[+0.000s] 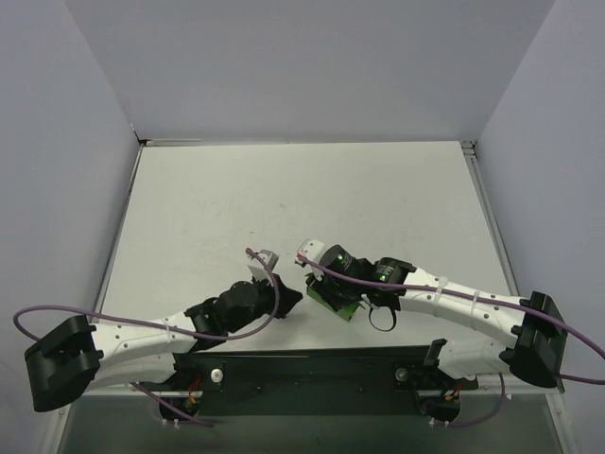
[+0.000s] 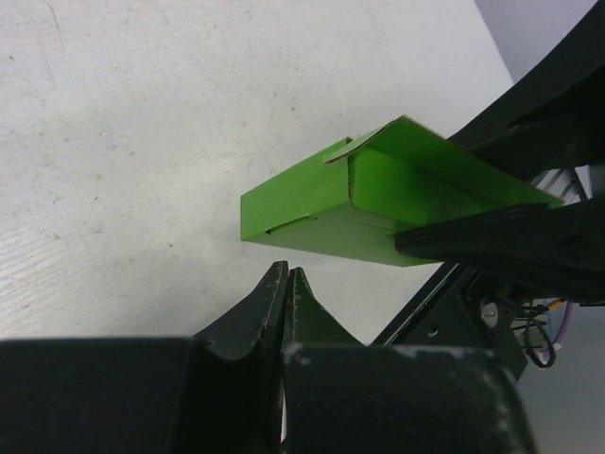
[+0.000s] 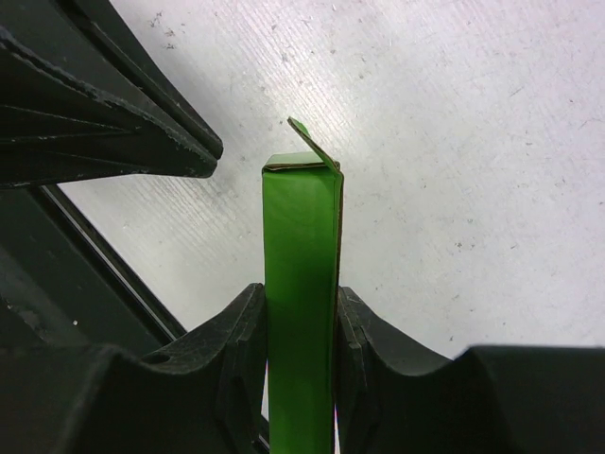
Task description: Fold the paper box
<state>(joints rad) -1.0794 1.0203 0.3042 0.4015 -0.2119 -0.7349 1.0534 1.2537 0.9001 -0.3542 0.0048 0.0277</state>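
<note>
Top external view: the paper box point(image 1: 337, 302) sits close to the near edge of the worktop point(image 1: 284, 189), about midway along that edge and a little to the right. The right gripper point(image 1: 329, 295) reaches in from the right and is clamped on the box, so most of the green is hidden beneath it. The left gripper point(image 1: 295, 299) comes in from the left with its tip just beside the box; whether they touch cannot be told here.

Left wrist view: the left gripper point(image 2: 288, 282) has its jaws pressed together with nothing between them, pointing at the box from just below it. The paper box point(image 2: 312, 203) is lifted off the worktop point(image 2: 142, 142) and lies roughly level, its closed end facing left. A small flap point(image 2: 345, 149) stands slightly raised along its top edge. The right gripper's fingers point(image 2: 510, 244) pinch the box's right part from above and below.

Right wrist view: the right gripper point(image 3: 301, 317) grips the paper box point(image 3: 301, 236) by its two broad faces, and the box runs straight out from between the jaws. A flap point(image 3: 314, 144) at the far end sticks out at a slant. The left gripper point(image 3: 194, 151) shows as a dark shape at the upper left, near that far end but apart from it
</note>
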